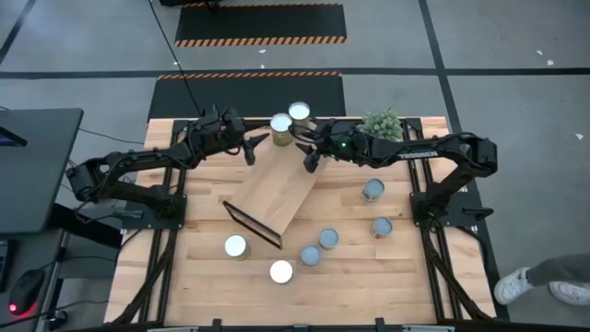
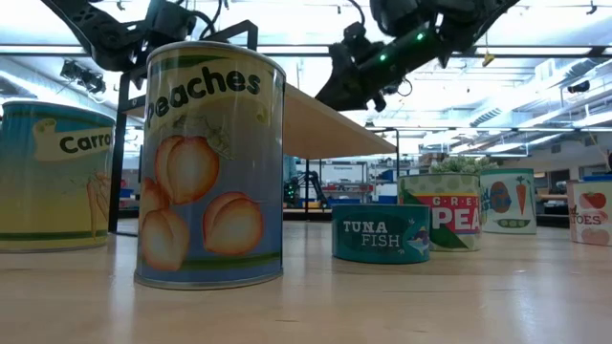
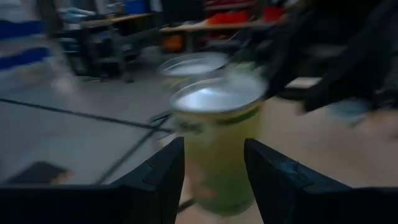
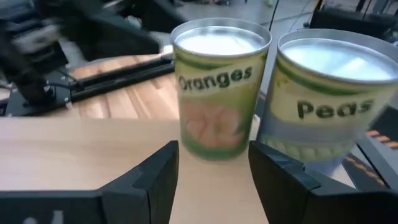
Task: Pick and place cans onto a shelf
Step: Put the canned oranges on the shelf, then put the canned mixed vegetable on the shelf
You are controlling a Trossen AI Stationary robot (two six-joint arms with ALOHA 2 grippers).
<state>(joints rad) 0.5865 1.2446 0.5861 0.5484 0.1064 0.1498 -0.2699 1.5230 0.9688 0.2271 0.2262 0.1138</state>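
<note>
Though unclasped, Oranges can (image 4: 216, 87) before right claw (image 4: 213, 180).

My left wrist view is smeared: the green-sided can (image 3: 214, 140) between my left hand's fingers (image 3: 163, 177) has an unreadable label, and the second can (image 3: 193, 65) behind it at twelve o'clock is only a pale blurred rim. From the low view, the carrots can (image 2: 53, 177) is cut off at nine o'clock, the tomatoes can (image 2: 593, 212) at three o'clock, and the peas can (image 2: 449, 212) is partly hidden by the tuna tin (image 2: 381, 232). From above, the labels of the cans on the surface (image 1: 212, 277) are too small to read. A person's shoe (image 1: 516, 284) is cropped at four o'clock.
</note>
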